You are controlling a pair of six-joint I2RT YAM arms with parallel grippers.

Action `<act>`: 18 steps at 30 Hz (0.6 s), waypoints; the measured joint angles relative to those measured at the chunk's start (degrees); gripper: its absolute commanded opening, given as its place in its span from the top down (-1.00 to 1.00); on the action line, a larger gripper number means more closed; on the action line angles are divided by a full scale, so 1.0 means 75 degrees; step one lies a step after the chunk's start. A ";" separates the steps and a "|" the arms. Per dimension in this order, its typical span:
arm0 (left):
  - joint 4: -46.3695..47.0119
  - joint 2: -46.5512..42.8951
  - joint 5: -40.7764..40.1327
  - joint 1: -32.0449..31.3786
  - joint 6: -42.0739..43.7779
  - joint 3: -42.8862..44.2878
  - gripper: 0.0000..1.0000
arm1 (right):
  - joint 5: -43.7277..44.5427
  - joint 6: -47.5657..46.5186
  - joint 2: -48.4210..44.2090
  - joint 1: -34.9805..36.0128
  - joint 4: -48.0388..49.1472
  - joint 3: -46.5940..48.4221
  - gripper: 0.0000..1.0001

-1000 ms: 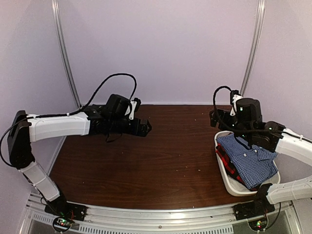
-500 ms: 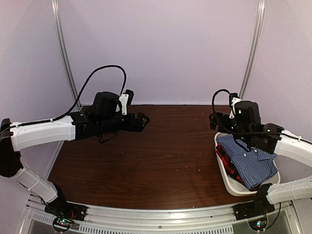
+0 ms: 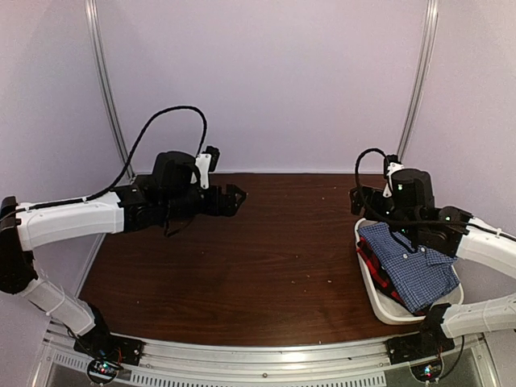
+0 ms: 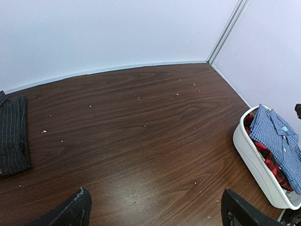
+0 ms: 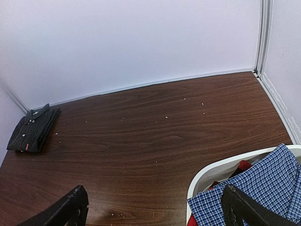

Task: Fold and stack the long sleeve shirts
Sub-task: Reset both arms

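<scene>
Blue checked shirt (image 3: 407, 262) lies on a red shirt (image 3: 375, 266) in the white tub (image 3: 387, 310), well apart to the right of the left gripper (image 3: 234, 197), which hangs over the desk (image 3: 274, 258).

Left wrist: its fingers (image 4: 75, 209) stand wide apart, empty; a folded black striped shirt (image 4: 11, 134) lies ahead-left.

Right wrist: the right gripper (image 5: 153, 190) is spread wide, holding nothing, with the tub just beside its right finger.
</scene>
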 measured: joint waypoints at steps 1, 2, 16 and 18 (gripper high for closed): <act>0.0009 -0.0009 -0.0029 0.0000 -0.0003 -0.0009 -0.95 | 0.0020 0.0003 -0.0050 0.0000 0.0000 -0.0020 -1.00; 0.0012 -0.0020 -0.0067 0.0000 -0.0003 -0.0012 -0.95 | 0.0029 0.0003 -0.0096 0.0000 0.0000 -0.0038 -1.00; 0.0117 -0.0122 -0.0321 0.0000 -0.0003 -0.0038 -0.95 | 0.0087 0.0000 -0.0265 0.0000 -0.0003 -0.0105 -1.00; 0.0117 -0.0122 -0.0321 0.0000 -0.0003 -0.0038 -0.95 | 0.0093 0.0000 -0.0268 0.0000 -0.0003 -0.0105 -1.00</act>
